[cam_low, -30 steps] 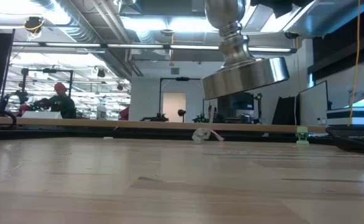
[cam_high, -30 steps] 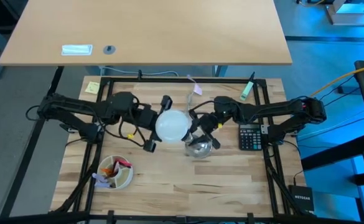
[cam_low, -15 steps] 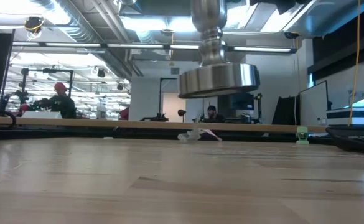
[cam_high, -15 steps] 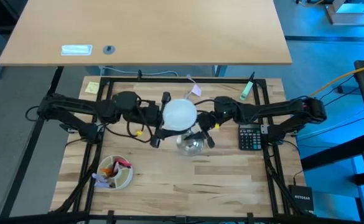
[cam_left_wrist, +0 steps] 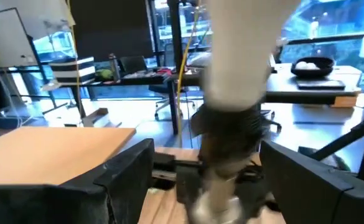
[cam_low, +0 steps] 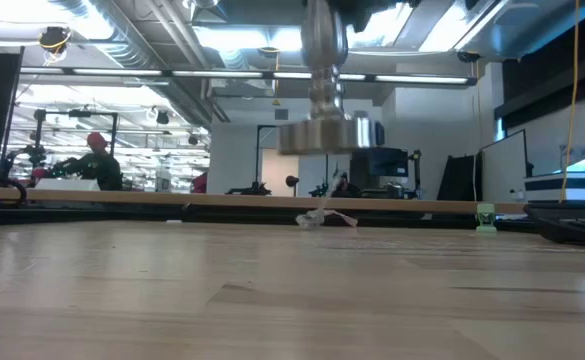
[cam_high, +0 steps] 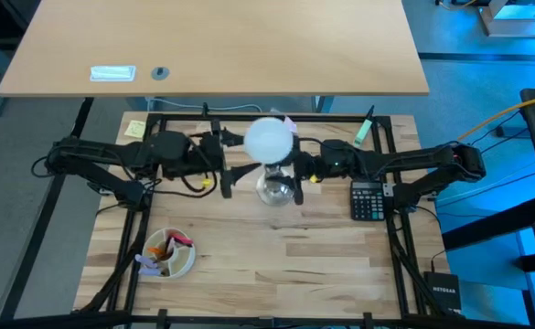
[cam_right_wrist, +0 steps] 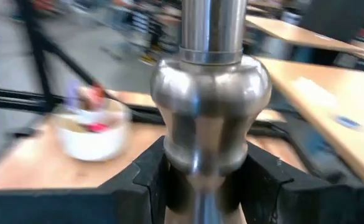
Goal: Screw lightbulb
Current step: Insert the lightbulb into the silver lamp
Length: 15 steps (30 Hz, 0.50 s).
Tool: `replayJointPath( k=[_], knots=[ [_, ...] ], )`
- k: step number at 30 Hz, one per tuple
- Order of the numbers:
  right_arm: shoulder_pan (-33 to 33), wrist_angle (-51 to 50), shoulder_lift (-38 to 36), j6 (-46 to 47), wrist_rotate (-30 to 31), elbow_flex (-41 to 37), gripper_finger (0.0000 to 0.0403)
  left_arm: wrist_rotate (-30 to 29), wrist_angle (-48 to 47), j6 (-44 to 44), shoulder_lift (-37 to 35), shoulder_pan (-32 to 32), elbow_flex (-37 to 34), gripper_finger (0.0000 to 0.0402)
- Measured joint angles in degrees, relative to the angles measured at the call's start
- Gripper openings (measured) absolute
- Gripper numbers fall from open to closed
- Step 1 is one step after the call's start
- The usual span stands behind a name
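White frosted lightbulb sits on top of the silvery stand, over the far-middle of the wooden table. In the left wrist view the lightbulb's narrow end meets the stand's black socket; how deep it is seated cannot be told. In the low view the stand's flared base hangs clear above the tabletop, roughly level, not resting on the wood.

Right gripper: fingers closed around the stand's stem just below its rounded bulge, holding the stand off the table. The right arm comes in from the table's right side.

Left gripper: fingers spread wide, one on each side of the socket and the lightbulb's neck, with a gap showing on both sides; not touching the lightbulb. In the high view it sits just left of the lightbulb, arm coming in from the left.

Other items on the table: a white bowl with small coloured objects at near left, a black calculator to the right, a yellow sticky note at far left, a green marker at far right.
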Motion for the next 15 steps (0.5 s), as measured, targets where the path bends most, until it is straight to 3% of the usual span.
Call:
replayJointPath(
  k=[10,12,15],
  knots=[
    [-0.1,-4.6,0.0,-2.2,20.6,0.0,0.0144,-0.4,-1.2,-5.0,0.0,0.7,0.1,0.0281],
    [-0.1,-5.2,0.0,-2.1,23.0,0.0,0.0144,-3.4,-1.2,-5.2,0.5,0.5,0.1,0.0281],
    [-0.1,-5.7,0.0,-2.1,24.7,0.0,0.0144,-13.6,-1.3,-4.8,1.9,-0.8,0.2,0.0281]
  ],
)
